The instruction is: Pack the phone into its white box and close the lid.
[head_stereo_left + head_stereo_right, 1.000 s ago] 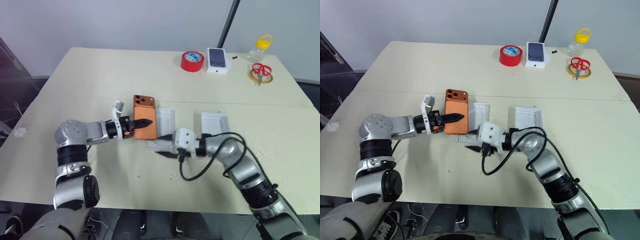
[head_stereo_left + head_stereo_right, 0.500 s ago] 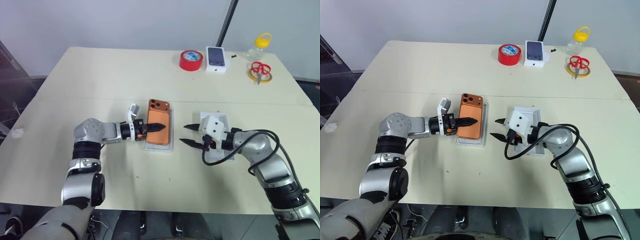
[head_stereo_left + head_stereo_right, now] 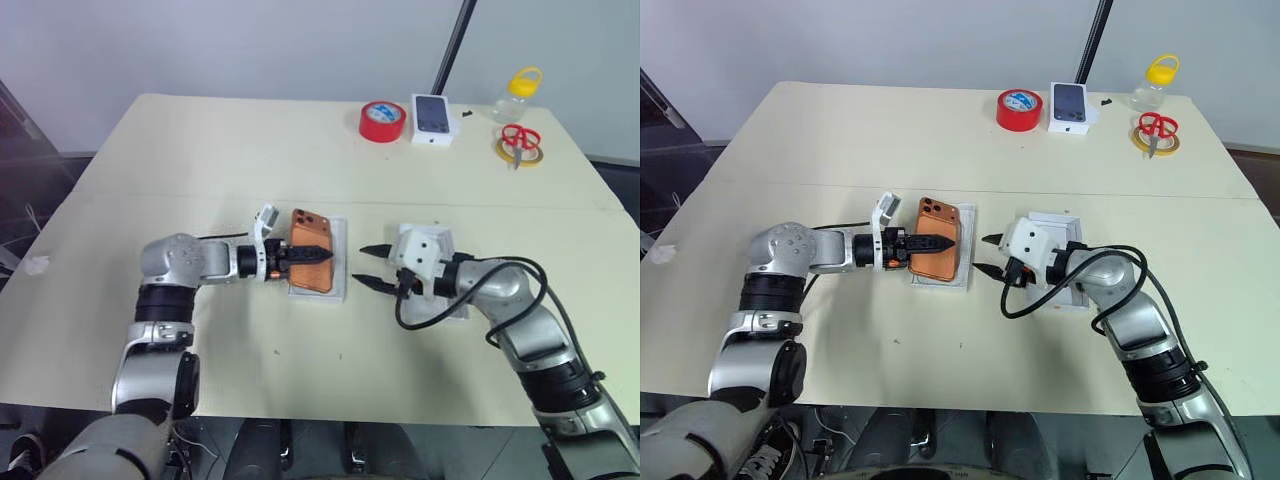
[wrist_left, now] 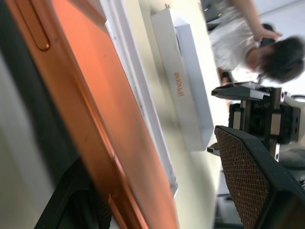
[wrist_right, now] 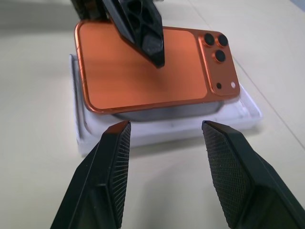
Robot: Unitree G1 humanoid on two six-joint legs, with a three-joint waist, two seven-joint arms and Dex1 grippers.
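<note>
The copper-orange phone (image 3: pixel 311 268) lies tilted, back up, on the white box's open base (image 3: pixel 340 262), with its camera lenses (image 5: pixel 215 46) at the far end. One long edge stands raised above the tray. My left gripper (image 3: pixel 318 257) reaches in from the left and is open. One finger (image 5: pixel 143 28) hovers over the phone's back and the other is under it. My right gripper (image 5: pixel 164 126) is open and holds nothing, just right of the base and pointing at it. The white lid (image 3: pixel 447 238) lies under my right wrist.
Along the table's far edge stand a red tape roll (image 3: pixel 384 121), a small white box with a dark phone picture (image 3: pixel 435 117), a yellow-capped bottle (image 3: pixel 521 92) and red scissors on a yellow ring (image 3: pixel 521 144). A person (image 4: pixel 248 43) shows beyond the table.
My left gripper has brought the phone down onto the box base and spread its fingers. My right gripper has drawn back to the right, over the lid.
</note>
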